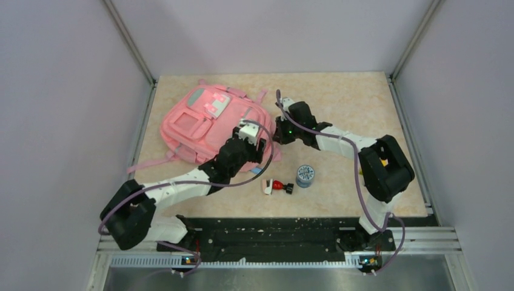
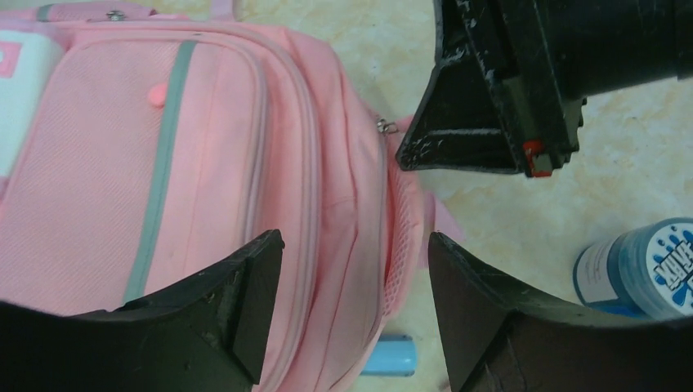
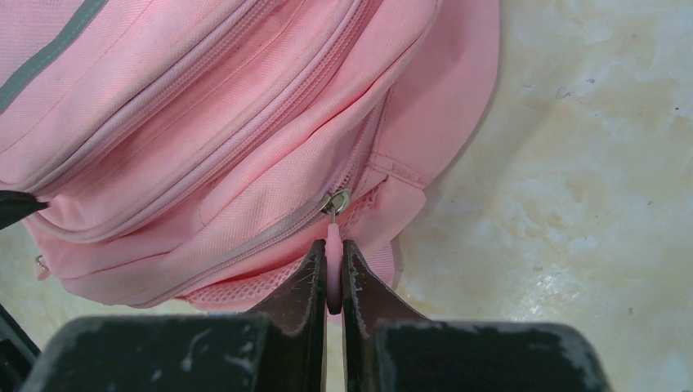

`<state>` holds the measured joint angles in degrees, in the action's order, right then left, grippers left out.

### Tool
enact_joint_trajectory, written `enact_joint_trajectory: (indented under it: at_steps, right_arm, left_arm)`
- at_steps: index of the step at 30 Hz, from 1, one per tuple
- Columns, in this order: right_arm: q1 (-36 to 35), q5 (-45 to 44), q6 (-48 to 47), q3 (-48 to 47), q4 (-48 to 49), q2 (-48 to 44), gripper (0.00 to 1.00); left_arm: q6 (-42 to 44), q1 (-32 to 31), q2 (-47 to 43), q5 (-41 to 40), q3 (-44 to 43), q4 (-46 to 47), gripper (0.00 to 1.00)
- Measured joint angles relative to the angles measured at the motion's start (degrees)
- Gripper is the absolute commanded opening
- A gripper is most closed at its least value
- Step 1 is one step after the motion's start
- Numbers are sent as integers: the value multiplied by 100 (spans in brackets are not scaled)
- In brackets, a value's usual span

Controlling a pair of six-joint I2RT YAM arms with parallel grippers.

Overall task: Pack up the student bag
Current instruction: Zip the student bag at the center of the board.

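The pink student bag (image 1: 203, 118) lies flat on the table at the back left, front pockets up. My right gripper (image 3: 333, 245) is shut on the pink zipper pull (image 3: 333, 231) at the bag's right edge, just below the metal slider (image 3: 337, 200). My left gripper (image 2: 351, 269) hovers open over the same side of the bag (image 2: 204, 163). Its fingers (image 2: 245, 302) straddle the side seam and mesh pocket without touching them. In the left wrist view the right gripper (image 2: 490, 106) sits just beyond. From above, both grippers (image 1: 262, 140) (image 1: 279, 134) meet at the bag's right edge.
A blue-lidded jar (image 1: 305, 176) stands on the table right of the bag, and shows in the left wrist view (image 2: 646, 269). A small red, white and black object (image 1: 276, 185) lies beside it. A light blue item (image 2: 391, 357) peeks from under the bag's edge.
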<state>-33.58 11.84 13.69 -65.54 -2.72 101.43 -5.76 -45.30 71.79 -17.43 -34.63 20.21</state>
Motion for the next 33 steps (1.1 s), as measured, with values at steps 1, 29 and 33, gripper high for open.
enact_joint_trajectory:
  at_steps: [1,29,33]
  right_arm:
    - [0,20,7,9,2,0,0]
    - [-103,-46,-13,-17,-295,-127,0]
    - [-142,66,37,-293,-664,-168,0]
  left_arm:
    - [15,4,251,39,-186,48,73]
    - [636,20,1482,-308,-442,444,0]
    - [737,20,883,-219,-245,129,0]
